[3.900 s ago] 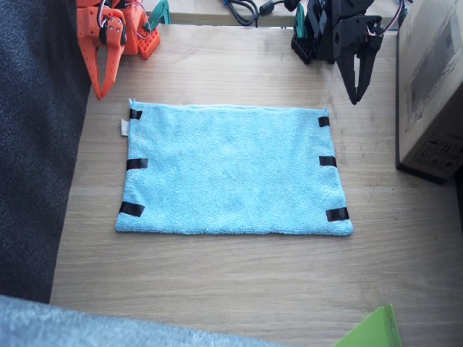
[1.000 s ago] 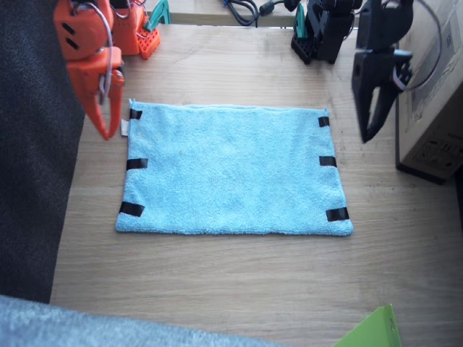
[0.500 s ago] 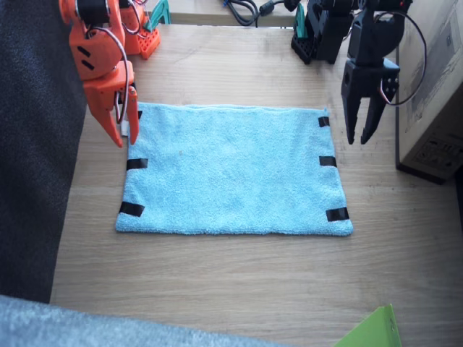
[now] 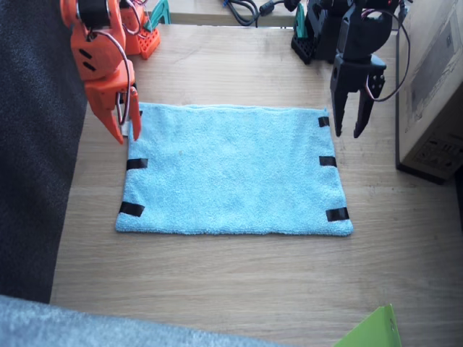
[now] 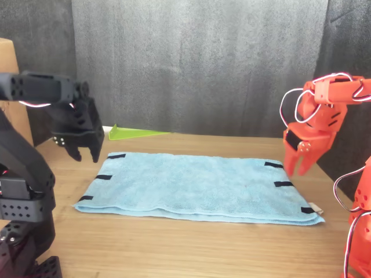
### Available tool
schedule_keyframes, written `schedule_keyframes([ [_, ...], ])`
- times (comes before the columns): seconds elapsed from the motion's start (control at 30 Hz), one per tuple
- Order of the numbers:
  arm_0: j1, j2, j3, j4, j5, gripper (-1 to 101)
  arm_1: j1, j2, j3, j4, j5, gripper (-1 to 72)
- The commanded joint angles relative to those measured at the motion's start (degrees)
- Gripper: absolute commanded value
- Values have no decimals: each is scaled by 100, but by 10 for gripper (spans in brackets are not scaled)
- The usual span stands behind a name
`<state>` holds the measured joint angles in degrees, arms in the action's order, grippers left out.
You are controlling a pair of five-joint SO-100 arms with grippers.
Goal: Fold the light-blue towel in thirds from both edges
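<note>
Fixed view: one light-blue towel [image 4: 235, 170], six black tape strips [image 4: 137, 164], two arms.

Near table [image 4: 217, 282]: bare, open passage.
Right side: cardboard box [image 4: 432, 87] crowds the left gripper [image 4: 346, 132].
Far edge: cables [image 4: 242, 9].

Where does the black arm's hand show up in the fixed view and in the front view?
Fixed view: the left hand hangs at upper right, above the light-blue towel at its far corner.
Front view: the left hand is at left, above the towel's end.
Shared landmark: the black tape strips on that short edge.
</note>
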<state>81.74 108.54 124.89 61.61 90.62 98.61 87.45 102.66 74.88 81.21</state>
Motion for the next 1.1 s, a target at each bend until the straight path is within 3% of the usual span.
schedule_keyframes([
  [0.0, 176, 290, 88, -53, 26, 213, -26, 360, 167, -149, -44, 173],
  [0.07, 193, 246, 97, -79, 18, 213, -18, 413, 290, -185, -97, 215],
  [0.33, 193, 246, 88, -79, 0, 239, -105, 545, 501, -316, -79, 247],
  [1.07, 299, 545, 352, -97, 18, 231, -202, 35, 598, -439, -176, 251],
])
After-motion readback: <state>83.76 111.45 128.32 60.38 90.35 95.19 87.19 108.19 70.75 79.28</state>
